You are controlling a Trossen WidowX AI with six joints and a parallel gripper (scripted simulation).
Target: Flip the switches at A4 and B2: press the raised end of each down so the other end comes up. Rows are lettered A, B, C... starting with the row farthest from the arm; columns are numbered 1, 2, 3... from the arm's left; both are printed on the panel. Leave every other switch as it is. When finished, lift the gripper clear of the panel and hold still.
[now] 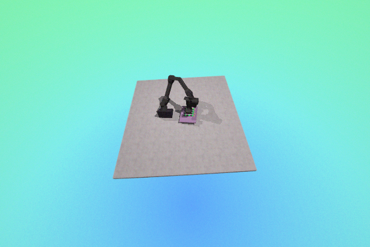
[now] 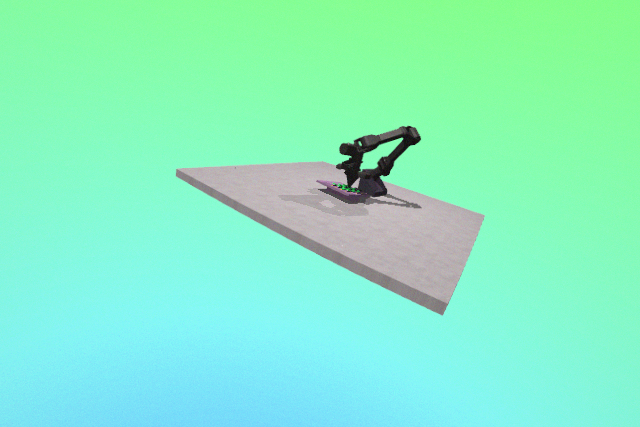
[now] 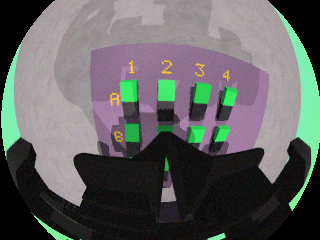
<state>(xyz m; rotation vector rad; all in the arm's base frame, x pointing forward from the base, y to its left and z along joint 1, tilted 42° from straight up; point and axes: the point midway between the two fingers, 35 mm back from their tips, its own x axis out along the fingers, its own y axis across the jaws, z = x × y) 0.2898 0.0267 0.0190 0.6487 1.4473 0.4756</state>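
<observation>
Purple switch panel (image 3: 254, 103) lies flat on the grey surface (image 1: 185, 145), just beside the arm's base (image 1: 165, 113), with at least three rows of green rocker switches and orange labels 1 to 4 and A, B printed on it. Gripper (image 3: 167, 160) is clenched tight with nothing between the fingers, used as a poking tip, and it hangs low over row B of the panel. In the wrist view the closed fingertips come to a point right at the near edge of switch B2 (image 3: 164, 131), most of which is hidden behind them; cannot tell if the tip touches the rocker or sits a hair above. The exterior view shows the tip down at the panel (image 2: 343, 189), too small to settle contact.

Step in hand, as I judge it: the press on B2. Which end of B2 is up cannot be read, it's covered. Switch A4 (image 3: 228, 102) sits at the far right of the far row, green at the far half and dark at the near half, same look as A1 (image 3: 128, 95); whether it is already flipped cannot be told from this.

Next move: push straight down on B2's raised end until it rocks over, lift off without dragging across B1 (image 3: 132, 134) or B3 (image 3: 196, 135). If A4 isn't done, travel up and right to it.
</observation>
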